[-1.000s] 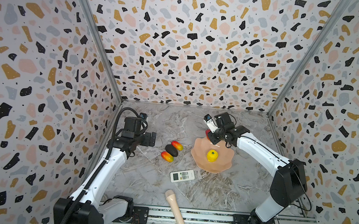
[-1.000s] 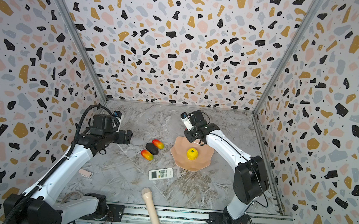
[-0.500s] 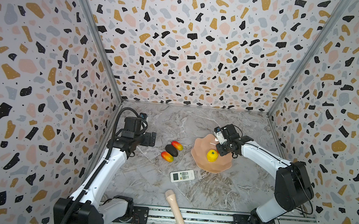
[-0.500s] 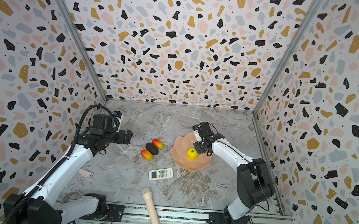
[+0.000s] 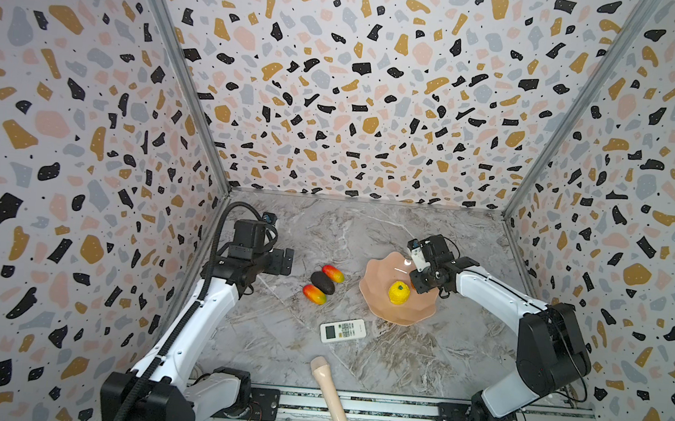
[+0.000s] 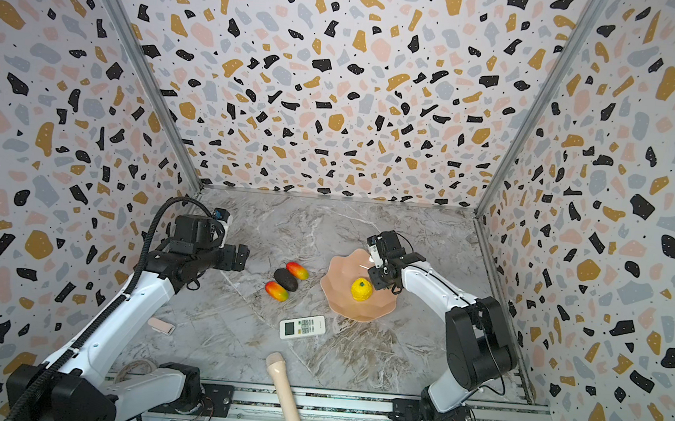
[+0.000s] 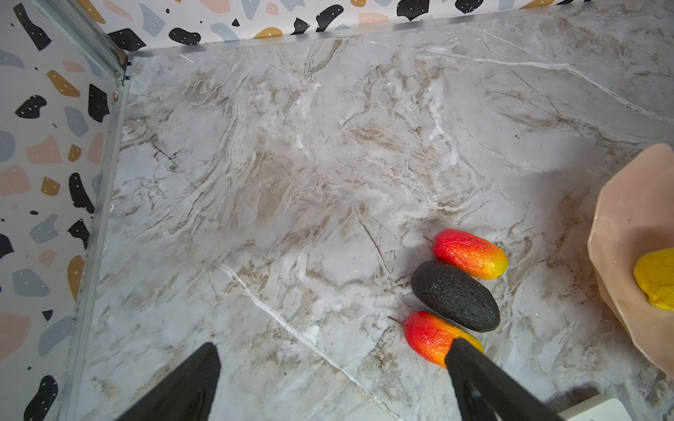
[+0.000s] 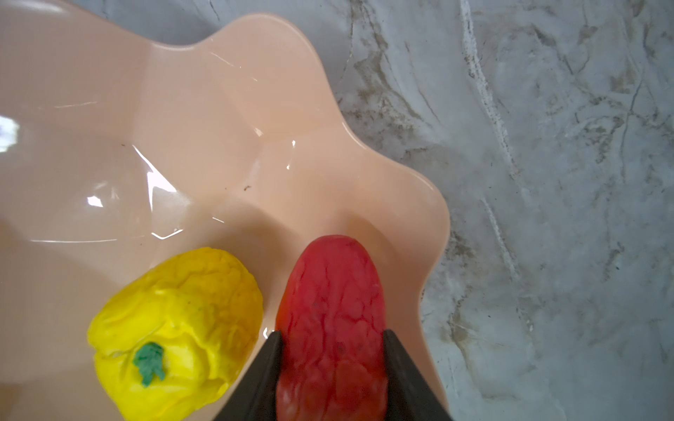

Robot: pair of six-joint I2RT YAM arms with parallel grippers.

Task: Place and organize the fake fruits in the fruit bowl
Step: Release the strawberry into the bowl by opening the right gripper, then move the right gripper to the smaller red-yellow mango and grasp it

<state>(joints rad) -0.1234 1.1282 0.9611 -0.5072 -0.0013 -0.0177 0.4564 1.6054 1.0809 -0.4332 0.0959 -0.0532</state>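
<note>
The pale-pink scalloped fruit bowl point(image 5: 380, 273) point(image 6: 343, 270) point(image 8: 182, 127) holds the bumpy yellow citrus point(image 5: 398, 292) point(image 6: 361, 289) point(image 8: 175, 320). My right gripper point(image 5: 419, 283) point(image 6: 379, 280) point(image 8: 330, 337) is low inside the bowl, right beside the citrus, shut on the red strawberry point(image 8: 332, 291); in both top views the gripper hides the strawberry. Two mangoes point(image 5: 333, 273) point(image 5: 314, 294) flank the blackish avocado point(image 5: 323, 282) on the table left of the bowl. My left gripper point(image 5: 287, 261) point(image 7: 332, 364) hangs open and empty to the left of them, one finger point(image 7: 474, 379) overlapping the nearer mango point(image 7: 426, 337).
A white remote control point(image 5: 343, 330) lies in front of the bowl. A long beige stick point(image 5: 332, 398) reaches over the front rail. A small beige piece point(image 6: 161, 325) lies near the left arm. Patterned walls close three sides.
My right gripper has carried the strawberry from the bowl's far rim down into the bowl beside the citrus. The left arm has not moved.
</note>
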